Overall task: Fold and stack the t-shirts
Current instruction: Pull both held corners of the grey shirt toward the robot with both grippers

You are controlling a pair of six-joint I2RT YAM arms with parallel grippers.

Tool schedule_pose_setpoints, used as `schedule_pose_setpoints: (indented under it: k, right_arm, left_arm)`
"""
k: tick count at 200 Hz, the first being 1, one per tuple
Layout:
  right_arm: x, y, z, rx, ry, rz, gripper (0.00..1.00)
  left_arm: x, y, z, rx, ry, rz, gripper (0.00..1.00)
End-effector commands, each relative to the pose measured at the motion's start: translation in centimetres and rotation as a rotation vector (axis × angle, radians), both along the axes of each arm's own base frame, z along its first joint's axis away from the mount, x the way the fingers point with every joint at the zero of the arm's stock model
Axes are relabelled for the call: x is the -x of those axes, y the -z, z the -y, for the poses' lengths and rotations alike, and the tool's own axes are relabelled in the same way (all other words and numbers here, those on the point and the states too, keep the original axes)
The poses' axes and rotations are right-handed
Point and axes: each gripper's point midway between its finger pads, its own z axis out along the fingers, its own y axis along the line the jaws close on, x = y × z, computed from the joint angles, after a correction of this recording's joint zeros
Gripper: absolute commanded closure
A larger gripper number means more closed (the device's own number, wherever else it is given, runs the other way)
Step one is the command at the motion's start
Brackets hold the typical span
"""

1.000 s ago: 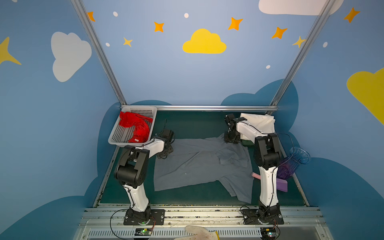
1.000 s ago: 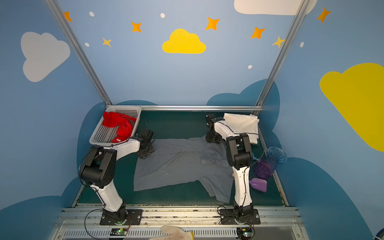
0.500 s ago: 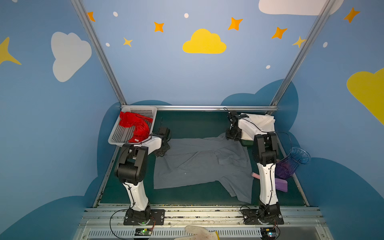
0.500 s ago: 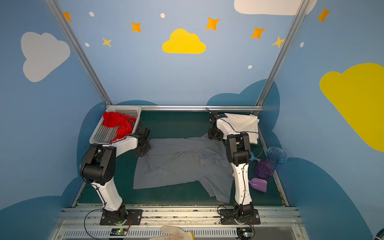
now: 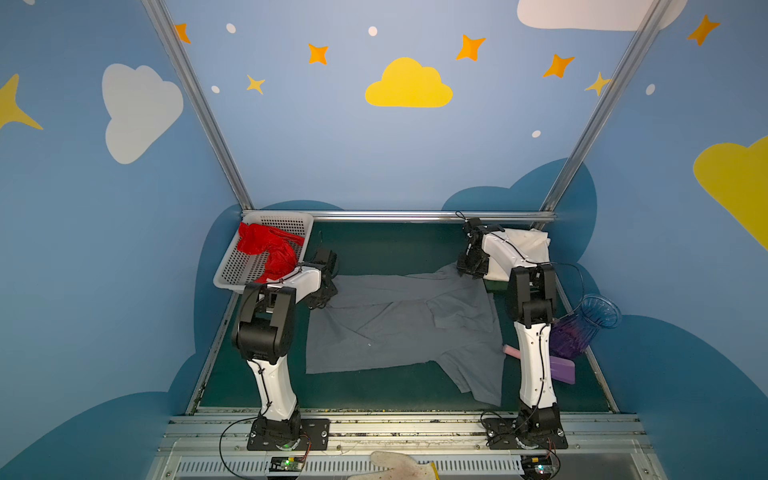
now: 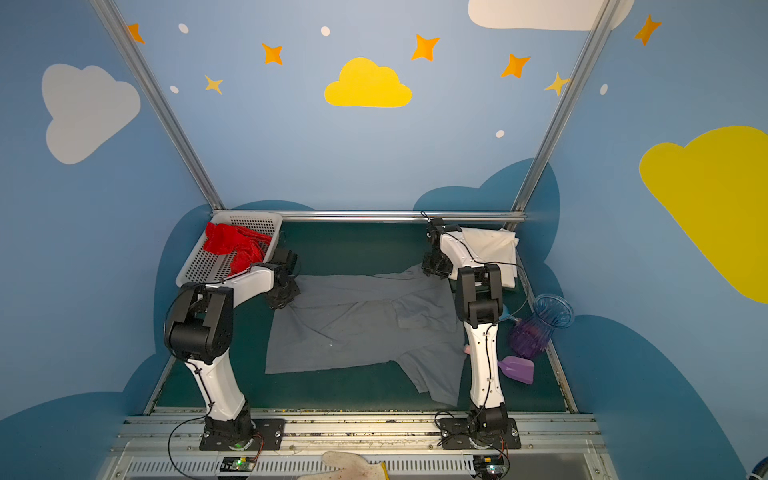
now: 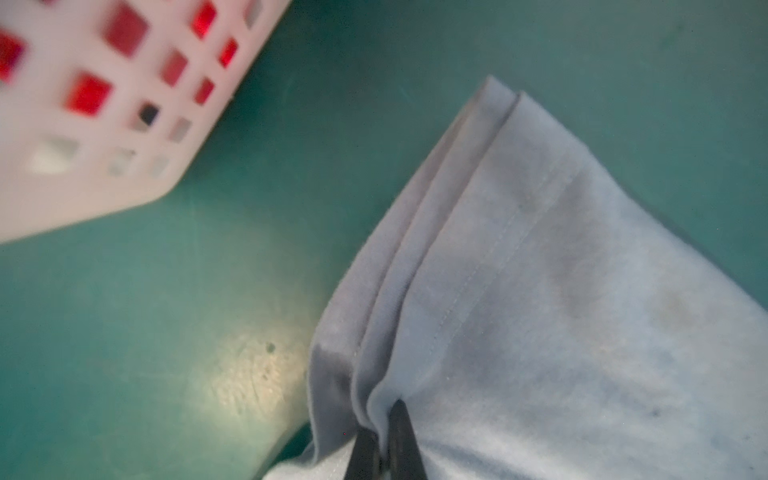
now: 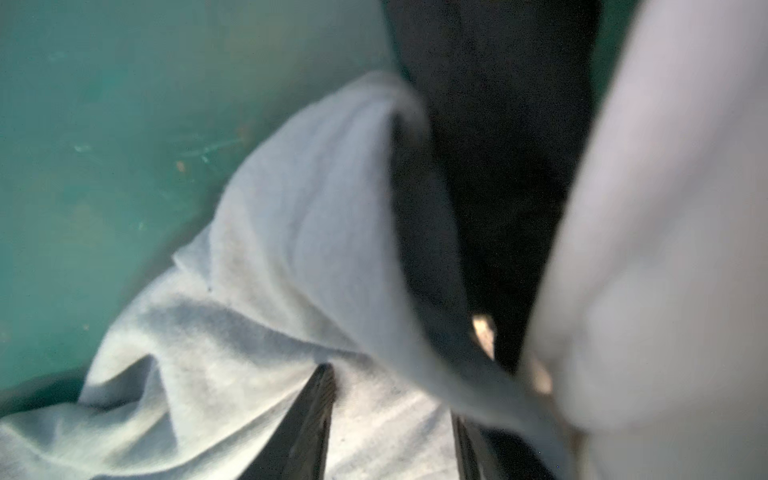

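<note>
White plastic makes the basket (image 5: 243,270), which sits in the far left corner of the green mat (image 5: 386,245). The red t-shirt (image 5: 270,249) lies bunched up inside the basket.

Just right of the basket, the left gripper (image 7: 381,428) is clamped tight on the grey t-shirt (image 7: 540,291). A little fold at the shirt's stitched edge is squeezed between its two black fingers (image 7: 401,436).

The grey t-shirt is spread out on the mat to the right of the basket, with some wrinkles in it.

Farther right of the basket, the right gripper (image 8: 390,428) is down on the shirt's other far corner. Its fingers (image 8: 311,419) stand apart, and grey cloth lies loose between them.

Farthest from the basket, in the far right corner, the cream t-shirt (image 5: 530,245) lies folded.
</note>
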Motion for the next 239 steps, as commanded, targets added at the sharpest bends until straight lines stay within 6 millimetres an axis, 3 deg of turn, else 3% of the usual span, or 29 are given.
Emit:
schedule_pose_setpoints:
  k: [1, 26, 76, 97, 114, 135, 162, 186, 196, 215, 239]
  right_arm:
    - [-0.6, 0.1, 1.1, 0.014, 0.015, -0.009, 0.54]
    - [-1.3, -0.3, 1.2, 0.008, 0.020, 0.007, 0.54]
    - [-1.5, -2.4, 0.6, -0.032, 0.019, 0.047, 0.55]
    - [-0.9, -4.1, 0.3, -0.063, 0.023, 0.091, 0.48]
    - [0.0, -5.7, 0.4, -0.088, 0.044, 0.130, 0.42]
    - [1.3, -7.8, 0.3, -0.118, 0.060, 0.178, 0.38]
    - [3.2, -9.9, 0.2, -0.154, 0.071, 0.217, 0.34]
    - [5.2, -10.7, 0.4, -0.159, 0.086, 0.219, 0.29]
    - [6.0, -10.9, 0.4, -0.165, 0.083, 0.219, 0.26]
    - [8.0, -11.1, 0.6, -0.156, 0.080, 0.204, 0.23]
    - [11.5, -10.6, 1.5, -0.119, 0.092, 0.161, 0.18]
  left_arm:
    - [2.1, 2.0, -2.7, -0.070, -0.040, -0.112, 0.96]
    - [1.9, 2.0, -3.1, -0.077, -0.045, -0.115, 0.96]
    - [1.2, 2.5, -1.8, -0.024, 0.004, -0.129, 0.96]
    - [1.2, 2.2, -1.3, -0.012, 0.019, -0.115, 0.86]
    - [1.3, 1.5, -0.8, 0.004, 0.025, -0.083, 0.66]
    - [1.7, 0.5, 0.0, 0.018, 0.034, -0.051, 0.52]
    - [2.5, -0.4, 1.4, 0.049, 0.053, -0.018, 0.46]
    - [3.0, -1.5, 3.0, 0.089, 0.086, 0.026, 0.45]
    - [3.2, -2.0, 3.6, 0.102, 0.098, 0.041, 0.37]
    - [3.7, -3.3, 4.5, 0.132, 0.115, 0.077, 0.29]
    - [5.1, -5.3, 5.4, 0.141, 0.141, 0.134, 0.12]
